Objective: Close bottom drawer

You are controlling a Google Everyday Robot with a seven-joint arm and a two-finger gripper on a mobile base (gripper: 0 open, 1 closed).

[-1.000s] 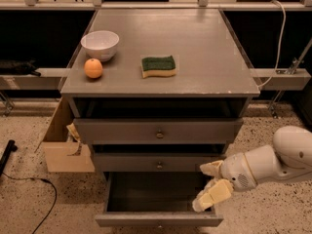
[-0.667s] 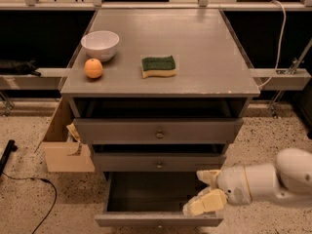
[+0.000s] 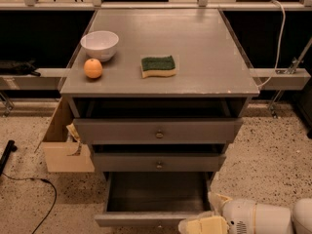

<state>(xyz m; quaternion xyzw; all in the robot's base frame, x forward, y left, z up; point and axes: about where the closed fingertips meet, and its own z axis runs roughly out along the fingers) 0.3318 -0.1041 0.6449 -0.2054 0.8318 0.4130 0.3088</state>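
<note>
Camera view: bottom drawer (image 3: 146, 219) pulled well out at cabinet (image 3: 204, 57) base, not yet closed. Gripper (image 3: 202, 212) at its front right corner, jaws spread, holding nothing. Whole inward push remains.

Grey bottom drawer (image 3: 156, 195) open, gripper (image 3: 208, 213) at front-R corner.

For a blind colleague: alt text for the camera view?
The bottom drawer of a grey cabinet stands pulled out, with the gripper low at its front right corner. A white bowl, an orange and a green sponge sit on top.
</note>
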